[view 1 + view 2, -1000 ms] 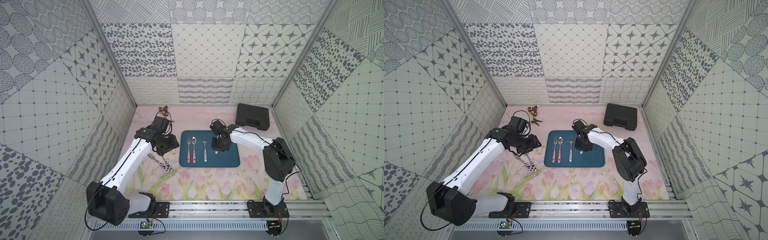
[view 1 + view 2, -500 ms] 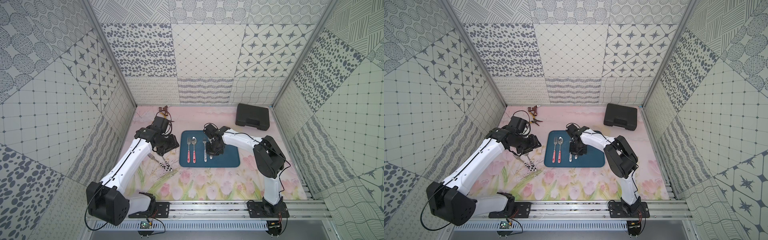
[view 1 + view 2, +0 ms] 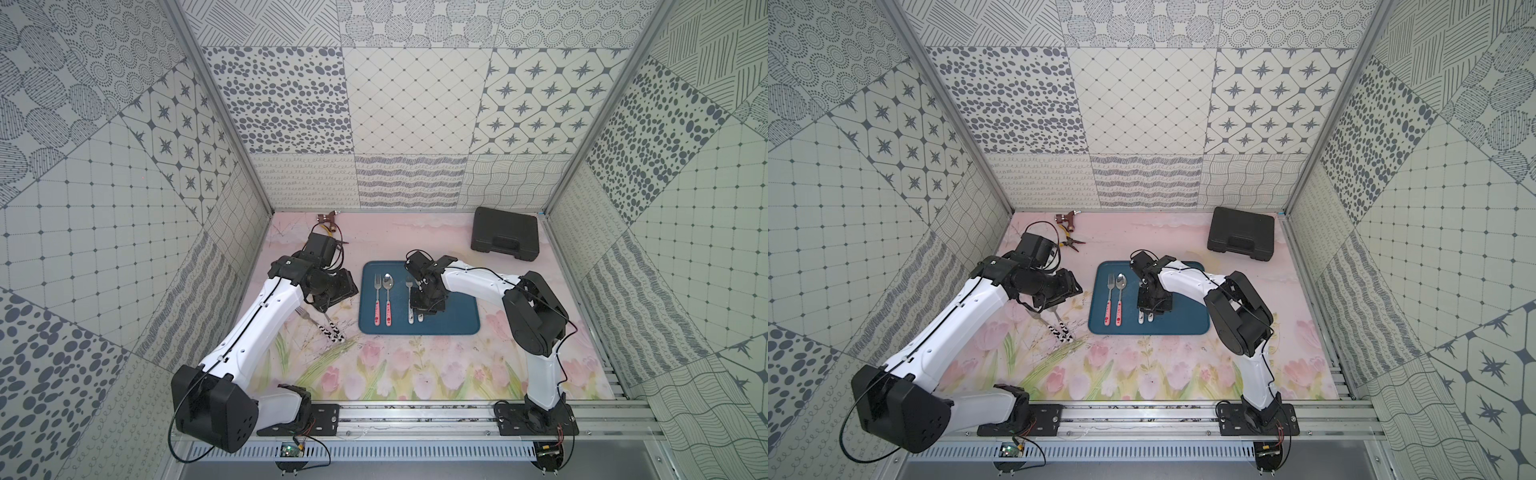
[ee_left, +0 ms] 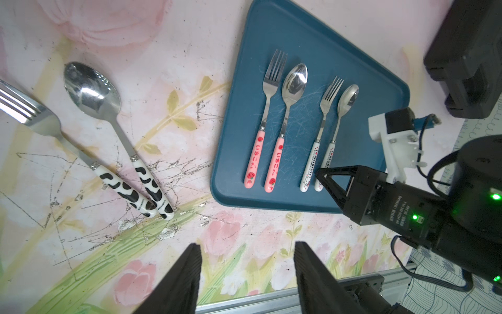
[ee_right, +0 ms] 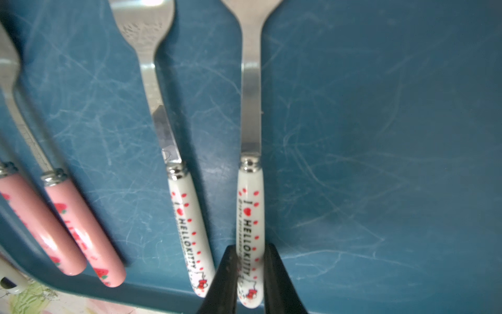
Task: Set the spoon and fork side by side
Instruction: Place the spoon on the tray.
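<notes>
The right gripper (image 5: 250, 251) is clamped on the white-handled spoon (image 5: 251, 206), a small steel piece with red dots and black lettering on its glossy handle. Its two black fingers (image 5: 224, 274) press the handle's sides near the butt end. The spoon is over the dark blue rectangular plastic tray (image 5: 380, 136), at 3 o'clock of the matching white-handled fork (image 5: 187, 217). Their handles run nearly parallel, close but apart, with bowl and tines both pointing to 12 o'clock. Whether the spoon rests on the tray or sits just above it cannot be told.

At 9 o'clock of this pair, on the same tray, lie a pink strawberry-printed steel fork (image 4: 263, 122) and a pink strawberry-printed steel spoon (image 4: 285, 122), side by side.

In both top views the tray sits near the middle of the pale pink tulip-printed mat (image 3: 415, 374). The left gripper (image 4: 245, 250) stands open with nothing between its fingers. It hangs over the mat at 9 o'clock of the tray, near a cow-patterned steel fork (image 4: 68, 146) and a cow-patterned steel spoon (image 4: 116, 130). These two lie off the tray with their handle ends together.

A black hard plastic case (image 3: 505, 239) lies at 1 o'clock of the tray by the back wall. A small pair of pliers (image 3: 1071, 243) lies at 11 o'clock.
</notes>
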